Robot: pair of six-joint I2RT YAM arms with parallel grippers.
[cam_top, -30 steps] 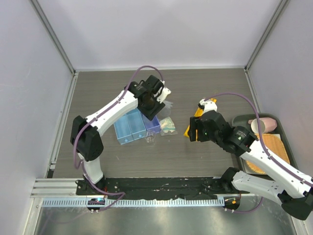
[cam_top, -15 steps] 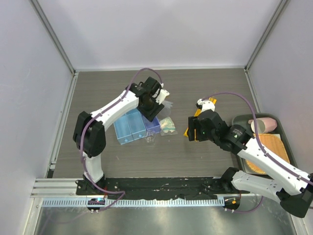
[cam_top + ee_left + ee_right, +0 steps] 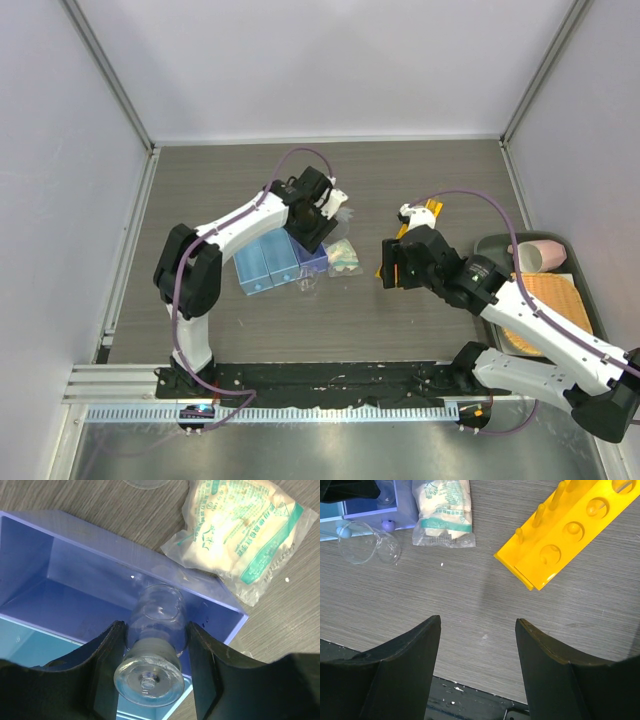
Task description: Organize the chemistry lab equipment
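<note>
My left gripper (image 3: 155, 626) is shut on a small clear glass bottle (image 3: 150, 675) and holds it over the purple end compartment of a blue-purple divided box (image 3: 75, 570). From above, that gripper (image 3: 318, 222) sits at the box's far right corner (image 3: 265, 262). A packet with green-beige contents (image 3: 240, 525) lies right of the box (image 3: 344, 257). My right gripper (image 3: 477, 625) is open and empty above bare table. The yellow rack with round holes (image 3: 570, 530) lies to its upper right, partly hidden under the right arm (image 3: 427, 212). Small clear round glass pieces (image 3: 360, 547) lie by the box's near corner.
A dark tray (image 3: 578, 262) at the right edge holds the pink cup (image 3: 540, 255) and the orange woven mat (image 3: 560, 300). The black rail (image 3: 330, 380) with the arm bases runs along the near edge. Grey walls enclose the table on three sides.
The left gripper has moved down with the bottle in it. The right gripper has crept a little to the left, still open.
</note>
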